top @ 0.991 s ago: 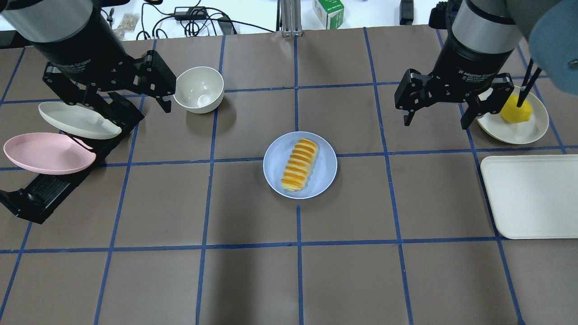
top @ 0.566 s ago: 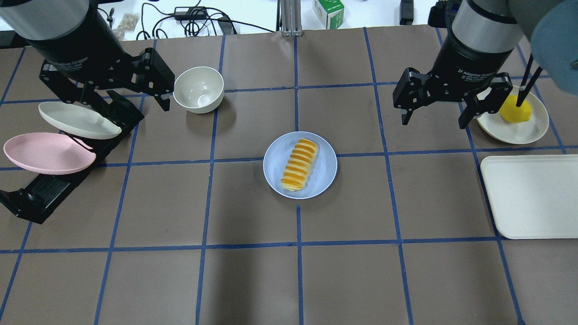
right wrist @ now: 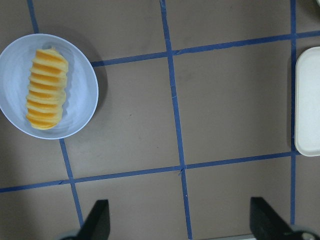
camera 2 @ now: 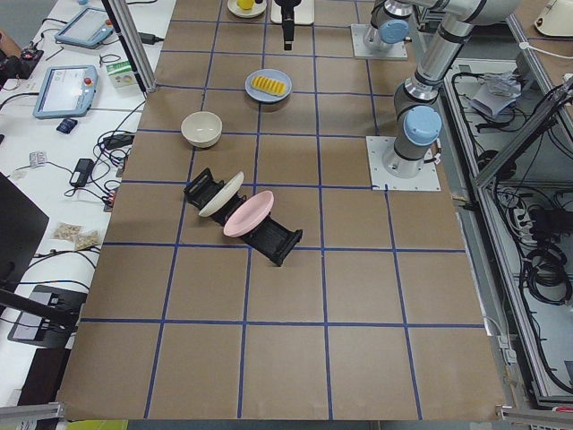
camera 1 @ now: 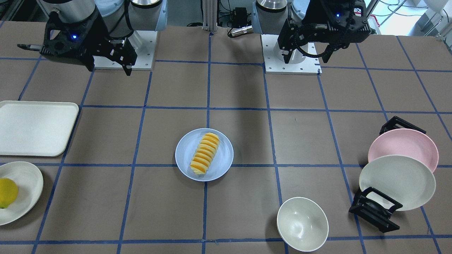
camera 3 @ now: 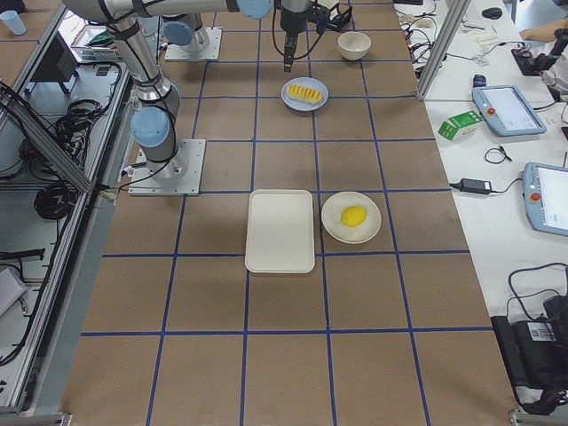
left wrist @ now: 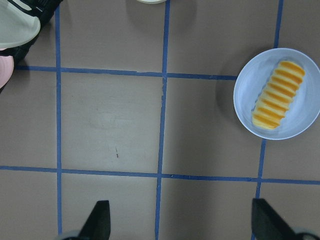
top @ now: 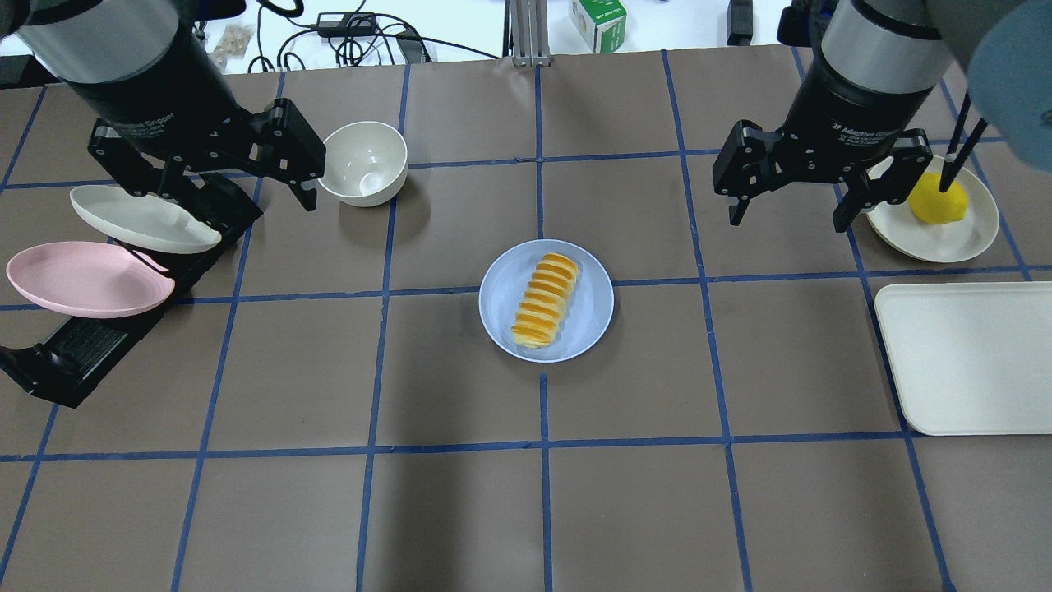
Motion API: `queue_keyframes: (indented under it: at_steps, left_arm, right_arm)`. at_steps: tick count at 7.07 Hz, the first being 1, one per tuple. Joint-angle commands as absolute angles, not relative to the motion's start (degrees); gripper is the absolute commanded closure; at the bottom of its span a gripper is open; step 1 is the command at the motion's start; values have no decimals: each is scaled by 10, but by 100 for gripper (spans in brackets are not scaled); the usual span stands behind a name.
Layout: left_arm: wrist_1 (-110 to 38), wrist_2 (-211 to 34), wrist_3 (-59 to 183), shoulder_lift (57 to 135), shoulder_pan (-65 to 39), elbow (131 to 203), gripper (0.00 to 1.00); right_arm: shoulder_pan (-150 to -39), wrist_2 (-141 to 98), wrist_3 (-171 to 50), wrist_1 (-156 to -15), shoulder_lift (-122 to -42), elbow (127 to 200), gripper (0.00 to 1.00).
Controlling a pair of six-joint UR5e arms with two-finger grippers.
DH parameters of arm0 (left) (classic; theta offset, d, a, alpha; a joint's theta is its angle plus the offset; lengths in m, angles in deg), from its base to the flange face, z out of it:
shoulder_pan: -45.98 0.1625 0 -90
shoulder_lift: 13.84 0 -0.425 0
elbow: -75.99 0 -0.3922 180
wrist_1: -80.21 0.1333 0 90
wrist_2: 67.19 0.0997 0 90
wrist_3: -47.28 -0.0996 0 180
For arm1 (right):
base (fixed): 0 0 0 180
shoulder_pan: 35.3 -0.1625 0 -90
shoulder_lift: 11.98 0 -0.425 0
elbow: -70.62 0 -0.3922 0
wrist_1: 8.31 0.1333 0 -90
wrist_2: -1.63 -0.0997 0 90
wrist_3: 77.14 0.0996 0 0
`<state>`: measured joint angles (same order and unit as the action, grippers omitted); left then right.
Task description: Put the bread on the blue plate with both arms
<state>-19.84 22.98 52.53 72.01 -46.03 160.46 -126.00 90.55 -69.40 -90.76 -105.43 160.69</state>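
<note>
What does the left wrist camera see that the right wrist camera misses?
Only the left wrist view: the edges of the cream plate, the pink plate and the bowl. Only the right wrist view: the edge of the cream tray. Both: the bread lying on the blue plate, and the taped table.

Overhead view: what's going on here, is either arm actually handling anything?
Nothing is being held. The bread lies on the blue plate at the middle of the table, touched by neither arm. The left claw hangs open and empty near the white bowl, and the right claw hangs open and empty beside the cream plate with the lemon. Both are well away from the blue plate, so the placing looks done.
</note>
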Motion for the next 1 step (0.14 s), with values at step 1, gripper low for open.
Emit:
queue_keyframes:
  at_steps: [1]
  left_arm:
    - [-198, 230, 525, 722, -461, 1605, 0]
  right_arm:
    - [-1259, 904, -695, -908, -1055, 1605, 0]
